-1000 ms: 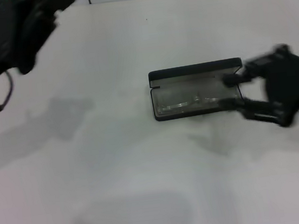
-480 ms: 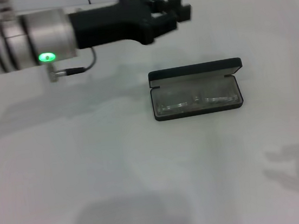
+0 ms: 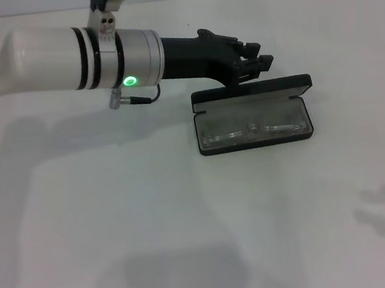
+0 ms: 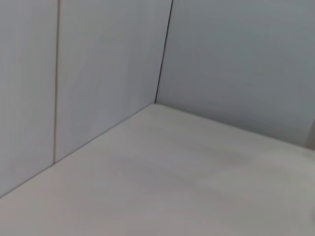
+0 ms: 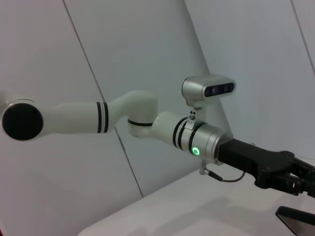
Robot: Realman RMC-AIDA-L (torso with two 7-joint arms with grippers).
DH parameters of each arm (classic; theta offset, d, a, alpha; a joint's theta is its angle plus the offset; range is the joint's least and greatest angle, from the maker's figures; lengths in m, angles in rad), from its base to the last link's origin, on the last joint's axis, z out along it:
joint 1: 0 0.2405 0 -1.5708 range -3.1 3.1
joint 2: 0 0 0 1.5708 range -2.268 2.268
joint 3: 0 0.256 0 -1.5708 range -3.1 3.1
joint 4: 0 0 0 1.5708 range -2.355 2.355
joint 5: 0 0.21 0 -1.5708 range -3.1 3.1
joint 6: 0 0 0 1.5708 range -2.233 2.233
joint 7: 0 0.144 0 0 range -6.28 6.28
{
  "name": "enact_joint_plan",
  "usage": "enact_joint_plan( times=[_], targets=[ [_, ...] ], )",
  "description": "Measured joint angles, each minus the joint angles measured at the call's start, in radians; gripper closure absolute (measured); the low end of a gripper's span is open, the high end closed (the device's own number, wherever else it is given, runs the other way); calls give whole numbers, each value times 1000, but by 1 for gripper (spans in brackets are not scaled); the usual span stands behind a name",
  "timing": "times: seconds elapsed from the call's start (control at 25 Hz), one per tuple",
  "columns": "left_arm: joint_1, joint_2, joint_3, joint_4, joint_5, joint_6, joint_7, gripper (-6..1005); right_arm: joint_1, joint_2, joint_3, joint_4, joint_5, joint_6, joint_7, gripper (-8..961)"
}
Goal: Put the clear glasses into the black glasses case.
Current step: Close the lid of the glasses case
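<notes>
While my left arm reaches out across the white table (image 3: 121, 251), my left gripper (image 3: 256, 64) hangs just behind the raised lid of the black glasses case (image 3: 252, 117), at the lid's far edge, over its middle. Whether it touches the lid I cannot tell. Fingers are dark against the dark lid; I cannot tell if they are parted or closed, and nothing shows in their hold.

Case: lid up, hinge on the far side, tray toward me. It lies flat on the table, long side running across my view.

The clear glasses (image 3: 253, 130) lie inside the tray of the case, lenses side by side along its length, the frame within the tray's walls. Temple arms too faint to trace.

Left arm, relative to the case: white link and silver collar with a green light (image 3: 129, 81) well off to the case's left, black wrist running from there up to the lid. A thin cable loops under the collar.

Right wrist view: left arm seen from the side, a camera head (image 5: 207, 89) on its collar, black gripper (image 5: 300, 184) at the frame's edge, a corner of the case (image 5: 298, 220) just below it.

Left wrist view: only wall panels and bare table top.

My right gripper shows in no view; only a shadow falls on the table near me, well off from the case's near right corner.
</notes>
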Motion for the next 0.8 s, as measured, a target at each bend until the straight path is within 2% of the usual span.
enact_joint_plan(
  times=[0.32, 0.8],
  targets=[
    [-8, -6, 56, -36, -21, -82, -3, 680, 25, 0, 2, 43, -15, 35, -15, 615],
    [-12, -6, 67, -69, -25, -107, -4, 681, 39, 0, 4, 81, -15, 64, -40, 614]
  ],
)
